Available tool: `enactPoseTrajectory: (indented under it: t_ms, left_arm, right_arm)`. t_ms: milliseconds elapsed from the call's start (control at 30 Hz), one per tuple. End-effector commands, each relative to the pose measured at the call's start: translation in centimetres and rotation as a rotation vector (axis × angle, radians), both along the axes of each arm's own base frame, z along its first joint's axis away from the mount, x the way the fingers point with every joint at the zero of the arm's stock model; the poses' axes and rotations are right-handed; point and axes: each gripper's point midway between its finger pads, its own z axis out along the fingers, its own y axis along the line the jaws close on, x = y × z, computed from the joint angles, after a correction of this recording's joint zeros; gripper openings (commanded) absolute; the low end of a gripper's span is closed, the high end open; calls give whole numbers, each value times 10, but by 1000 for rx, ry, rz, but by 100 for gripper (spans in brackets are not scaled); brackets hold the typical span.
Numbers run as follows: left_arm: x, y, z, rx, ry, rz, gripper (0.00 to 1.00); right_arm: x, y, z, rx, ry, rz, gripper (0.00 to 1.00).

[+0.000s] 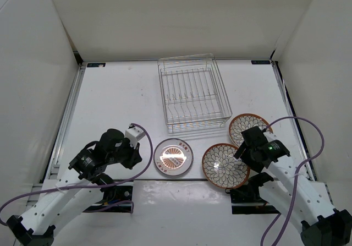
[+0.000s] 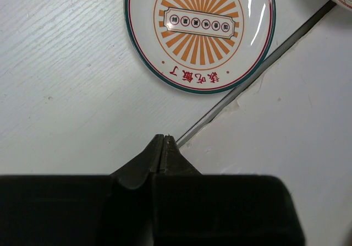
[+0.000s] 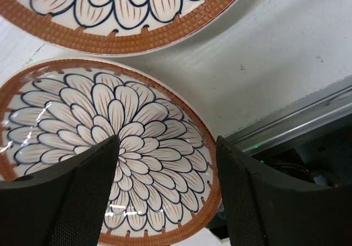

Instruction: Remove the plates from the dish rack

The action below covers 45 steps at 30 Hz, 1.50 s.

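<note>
On your white surface [image 1: 121,92], the rectangular silver wire dish rack [image 1: 193,94] stood well beyond both pairs of fingers. One round brown-rimmed petal-patterned plate [image 1: 225,166] lay flat under your right fingers [image 1: 241,153], which gaped wide, holding nothing. Its twin plate [image 1: 248,127] lay just beyond them. The round green-rimmed orange-centred plate [image 2: 201,31] lay just ahead of your left fingers [image 2: 164,149], pressed shut on nothing.

Bright, even overhead light for us, just soft shadows on the white worktop [image 1: 121,103]. We get glare streaks around 2 o'clock on the green-rimmed plate [image 2: 201,26]. Left gripper [image 2: 164,138] at 6 o'clock is flat black, detail lost.
</note>
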Motion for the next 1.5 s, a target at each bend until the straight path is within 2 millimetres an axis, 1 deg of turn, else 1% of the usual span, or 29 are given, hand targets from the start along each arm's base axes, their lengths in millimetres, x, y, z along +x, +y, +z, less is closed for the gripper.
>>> enactPoseTrajectory:
  t_ms: [0, 67, 100, 133, 167, 267, 400, 467, 533, 567, 600, 667, 700, 733, 767, 800, 867, 933, 967, 1000, 1067, 1100, 1133, 1167, 1200, 1233, 1300, 1400, 1467]
  left_arm:
    - [2, -1, 3, -22, -16, 11, 11]
    - [1, -1, 3, -26, -22, 8, 11]
    - [2, 0, 3, -25, -23, 13, 11]
    - [2, 0, 5, -30, -30, 13, 11]
    - [2, 0, 4, -30, -28, 16, 12]
    - [2, 0, 5, -31, -33, 14, 12]
    - [2, 0, 3, -31, -29, 18, 14]
    - [1, 0, 3, -28, -25, 15, 14]
    - [2, 0, 3, -31, -29, 16, 14]
    - [2, 0, 2, -26, -25, 19, 14]
    - [2, 0, 3, -27, -28, 17, 14]
    - [2, 0, 2, -23, -22, 18, 14]
    - [2, 0, 0, -18, -16, 16, 14]
    - [2, 0, 1, -20, -19, 16, 14]
    - [2, 0, 1, -17, -15, 18, 14]
    - [1, 0, 0, -17, -13, 15, 14]
    - [2, 0, 1, -19, -13, 16, 14]
    - [1, 0, -1, -16, -8, 15, 14]
    - [2, 1, 0, -15, -12, 18, 14]
    - [1, 1, 0, -19, -15, 17, 15]
    - [1, 0, 1, -22, -16, 15, 15]
    - [1, 1, 2, -23, -23, 18, 15]
    - [1, 1, 3, -25, -27, 19, 15]
    - [1, 2, 3, -29, -30, 22, 16]
    - [1, 2, 3, -27, -31, 23, 16]
    - [1, 2, 3, -31, -34, 22, 18]
    - [1, 1, 4, -34, -36, 20, 18]
    - [1, 1, 4, -34, -32, 19, 18]
    - [-1, 1, 3, -35, -30, 13, 18]
  right_arm:
    - [-35, -15, -24, -59, 155, -33, 74]
    - [-38, -11, -32, -48, 185, -41, 72]
    - [-49, -7, -43, -22, 240, -43, 72]
    - [-46, -3, -47, -4, 237, -48, 68]
    - [-55, -1, -55, 13, 274, -60, 65]
    - [-47, 5, -59, 56, 213, -56, 56]
    - [-35, 11, -50, 96, 121, -6, 56]
    - [-29, 17, -41, 126, 81, 30, 58]
    - [-30, 24, -36, 157, 87, 92, 60]
    - [-20, 31, -27, 183, 47, 114, 62]
    - [-18, 33, -23, 182, 42, 166, 64]
    - [-9, 29, 2, 152, 1, 171, 66]
    - [-10, 16, 4, 76, 27, 154, 68]
    - [-8, 5, 16, 18, 12, 147, 70]
    - [4, -1, 28, -21, -33, 124, 72]
    - [0, -7, 29, -55, -8, 117, 76]
    - [15, -12, 52, -91, -80, 98, 82]
    - [33, -7, 69, -111, -132, 199, 88]
    - [44, 7, 81, -61, -181, 261, 88]
    - [50, 6, 79, -114, -150, 384, 88]
    - [57, 12, 87, -125, -139, 487, 90]
    - [56, 4, 83, -195, -92, 615, 89]
    - [56, -2, 72, -245, 7, 651, 86]
    - [55, -5, 67, -268, 43, 689, 80]
    - [59, -7, 60, -309, 78, 765, 74]
    - [60, -3, 58, -283, 78, 778, 70]
    - [57, 13, 53, -199, 58, 851, 69]
    - [58, 4, 44, -251, 63, 863, 69]
    - [55, 8, 45, -221, 57, 874, 70]
